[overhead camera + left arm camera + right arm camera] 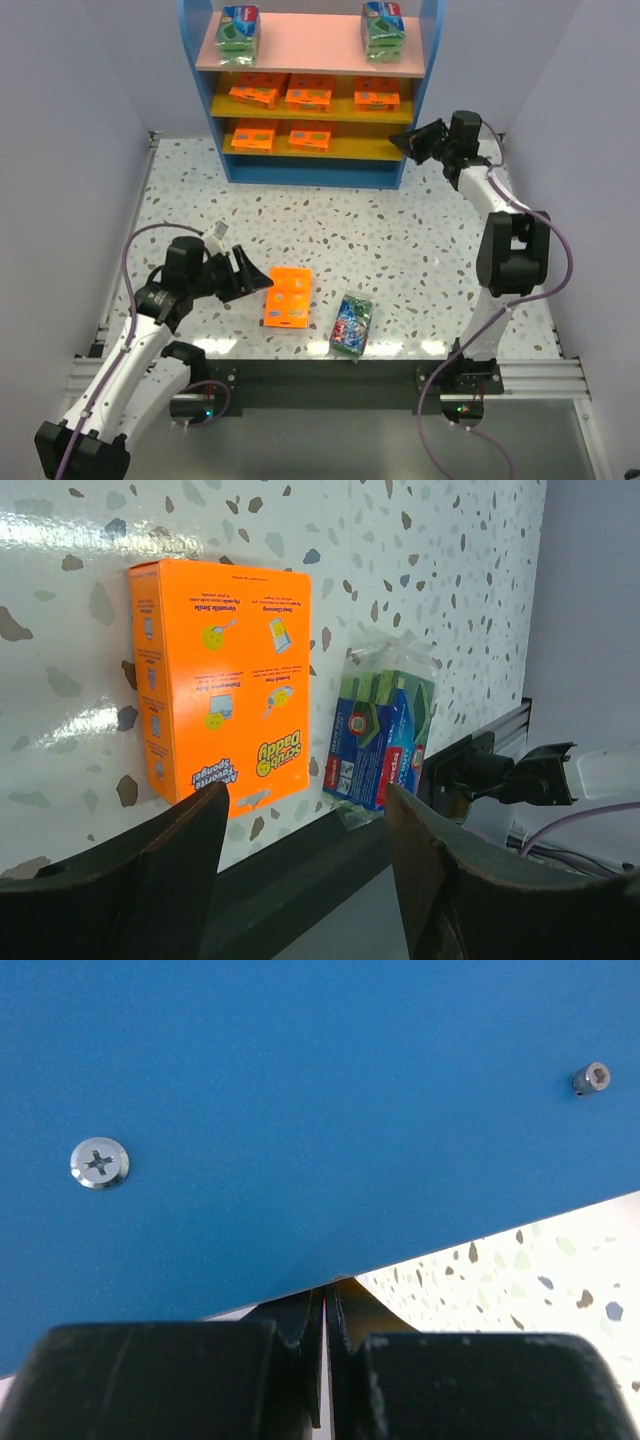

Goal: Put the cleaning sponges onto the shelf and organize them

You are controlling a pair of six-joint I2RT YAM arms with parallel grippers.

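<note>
One orange sponge pack [288, 297] and one green-and-blue pack [352, 322] lie on the table near the front edge. My left gripper [252, 283] is open and empty just left of the orange pack. In the left wrist view the orange pack [225, 680] and the green-and-blue pack [385, 740] lie beyond the open left gripper [305, 798]. The shelf [420, 90] holds two green packs [240, 27] on the pink board and several orange packs [309, 95] on the yellow boards. My right gripper [408, 142] is shut and empty against the shelf's right blue panel [300, 1110].
Grey walls close in both sides. The table's black front rail [330, 870] runs just below the two loose packs. A screw head [99, 1162] sits on the blue panel. The speckled tabletop [540, 1260] shows to the right of the right fingers.
</note>
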